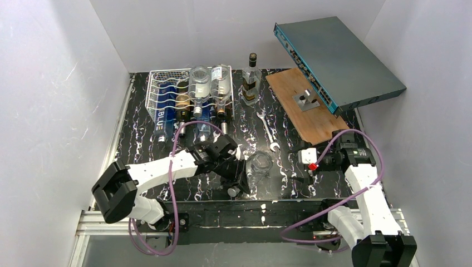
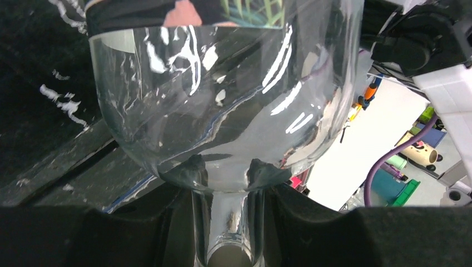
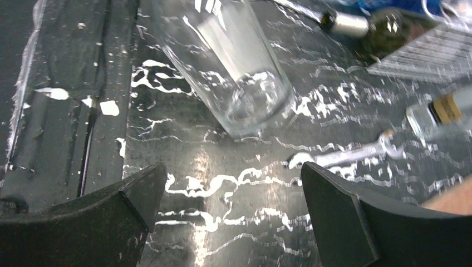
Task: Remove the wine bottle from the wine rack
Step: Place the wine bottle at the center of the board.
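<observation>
Top external: Your left gripper [image 1: 244, 173] holds the clear wine bottle [image 1: 259, 166] near the table's [image 1: 139, 139] front edge, well apart from the wine rack [image 1: 167, 89].
Left wrist: Fingers [image 2: 323, 233] clenched on the bottle's neck; do not let go until the base sits flat.
Right wrist: The right gripper [image 3: 231, 189] gapes empty, facing the bottle's base; whether that base touches the table is unclear, so lower gently.

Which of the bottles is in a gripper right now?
The clear glass bottle near the front: the left gripper is shut on its neck. The others lie in the wine rack, and one dark-capped bottle stands beside it.
</observation>
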You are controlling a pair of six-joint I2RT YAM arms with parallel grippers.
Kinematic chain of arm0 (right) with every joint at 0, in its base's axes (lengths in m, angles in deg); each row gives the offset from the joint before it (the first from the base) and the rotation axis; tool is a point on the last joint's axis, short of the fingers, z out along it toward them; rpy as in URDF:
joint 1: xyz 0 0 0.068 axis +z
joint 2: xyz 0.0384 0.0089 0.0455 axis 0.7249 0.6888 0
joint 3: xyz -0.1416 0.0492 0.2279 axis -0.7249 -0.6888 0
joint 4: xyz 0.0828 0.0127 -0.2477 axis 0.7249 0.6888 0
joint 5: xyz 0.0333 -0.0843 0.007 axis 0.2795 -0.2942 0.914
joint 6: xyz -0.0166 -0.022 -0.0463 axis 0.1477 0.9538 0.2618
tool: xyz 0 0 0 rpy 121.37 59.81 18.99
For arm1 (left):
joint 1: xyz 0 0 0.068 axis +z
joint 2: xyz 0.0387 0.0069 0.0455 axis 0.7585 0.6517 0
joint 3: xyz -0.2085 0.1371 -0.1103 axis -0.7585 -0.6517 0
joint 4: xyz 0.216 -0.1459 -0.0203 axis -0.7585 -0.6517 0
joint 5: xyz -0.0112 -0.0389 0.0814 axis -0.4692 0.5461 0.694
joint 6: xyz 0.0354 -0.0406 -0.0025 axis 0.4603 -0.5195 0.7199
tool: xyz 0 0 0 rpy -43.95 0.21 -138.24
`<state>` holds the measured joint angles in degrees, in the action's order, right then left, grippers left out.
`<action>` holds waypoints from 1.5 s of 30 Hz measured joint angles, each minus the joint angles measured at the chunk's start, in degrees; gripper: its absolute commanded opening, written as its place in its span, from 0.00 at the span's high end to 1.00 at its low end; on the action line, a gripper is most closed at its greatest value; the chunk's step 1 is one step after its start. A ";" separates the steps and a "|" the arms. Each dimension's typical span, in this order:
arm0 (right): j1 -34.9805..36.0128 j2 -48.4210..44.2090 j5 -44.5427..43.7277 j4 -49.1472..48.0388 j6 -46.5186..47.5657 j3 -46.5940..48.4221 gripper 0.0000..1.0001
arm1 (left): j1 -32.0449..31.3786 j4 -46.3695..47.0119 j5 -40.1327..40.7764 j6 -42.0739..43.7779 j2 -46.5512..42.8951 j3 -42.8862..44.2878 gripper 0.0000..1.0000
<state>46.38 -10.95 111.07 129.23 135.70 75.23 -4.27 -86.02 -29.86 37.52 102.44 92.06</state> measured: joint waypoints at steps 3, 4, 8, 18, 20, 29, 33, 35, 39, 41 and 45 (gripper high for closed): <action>5.79 2.03 -1.09 -1.05 1.64 -0.02 0.00 | -0.76 2.67 -0.35 -1.05 2.25 0.96 1.00; 7.13 2.56 -1.36 -1.60 1.70 -0.09 0.00 | -0.92 3.13 -0.39 -1.38 2.78 1.29 1.00; 12.07 5.16 -3.48 -4.42 1.79 -0.31 0.00 | -1.07 4.98 -1.07 -2.82 5.07 2.56 1.00; 20.28 9.75 -8.11 -10.84 1.62 0.61 0.00 | -1.05 -2.38 -2.47 -5.09 9.46 10.62 1.00; 21.62 9.86 -8.55 -13.03 0.44 0.61 0.00 | -1.05 -4.17 -3.13 -6.14 9.79 12.04 1.00; 26.69 12.41 -9.49 -22.38 -6.19 0.79 0.00 | -1.07 -8.07 -5.70 -9.77 13.40 18.01 1.00; 27.54 13.53 -10.43 -23.65 -7.98 0.81 0.00 | -0.79 -9.75 -5.60 -10.34 15.67 20.57 1.00; 28.11 13.70 -10.71 -24.09 -8.46 0.59 0.00 | -0.74 -10.36 -5.64 -10.45 16.44 21.38 1.00; 28.74 13.60 -10.60 -27.23 -10.01 -0.81 0.00 | -0.61 -11.72 -5.22 -10.64 16.72 22.34 0.97; 28.79 13.46 -10.19 -29.77 -11.37 -1.86 0.00 | -0.44 -12.44 -4.96 -10.67 16.72 22.77 0.96; 28.98 13.11 -9.68 -36.04 -15.02 -4.20 0.00 | 0.17 -13.66 -4.37 -10.62 16.72 23.21 0.91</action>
<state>75.37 2.16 101.39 93.18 120.68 71.04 -4.10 -99.68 -34.23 26.89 119.16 115.27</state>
